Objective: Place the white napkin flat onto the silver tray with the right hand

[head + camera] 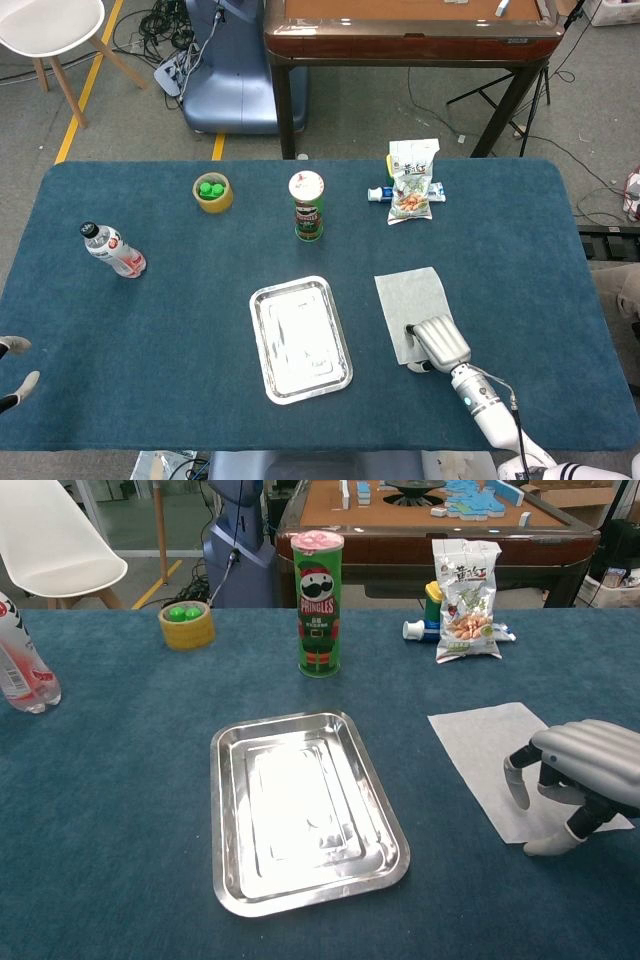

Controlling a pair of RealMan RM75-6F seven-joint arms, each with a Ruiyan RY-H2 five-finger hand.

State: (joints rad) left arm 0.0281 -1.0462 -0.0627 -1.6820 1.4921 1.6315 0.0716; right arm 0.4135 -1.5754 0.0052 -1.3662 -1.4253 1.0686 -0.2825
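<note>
I see the white napkin (413, 309) lying flat on the blue table (150, 330), just right of the silver tray (298, 338) with a strip of bare cloth between them; its long axis runs away from me toward the far edge, tilted slightly so the near end sits further right; the tray lies the same way, long side pointing away, leaning a little the same direction. My right hand (438, 343) sits over the napkin's near right corner; its fingers (517, 783) curl down onto the paper and the thumb reaches the cloth just off the near edge; whether the paper is actually pinched I cannot tell, since the back of the hand covers the contact in the head view and the chest view shows only fingertips near the sheet. The near table edge lies close behind the hand; open cloth stretches to the right of it and between tray and near edge. My left hand (18, 369) shows only as pale fingertips at the left border of the head view, spread and holding nothing, cut off by the frame. Well beyond the tray stand a green Pringles can (318, 602), a yellow tape roll (187, 625), a snack bag (465, 600) and, far left, an upright bottle (113, 250).
</note>
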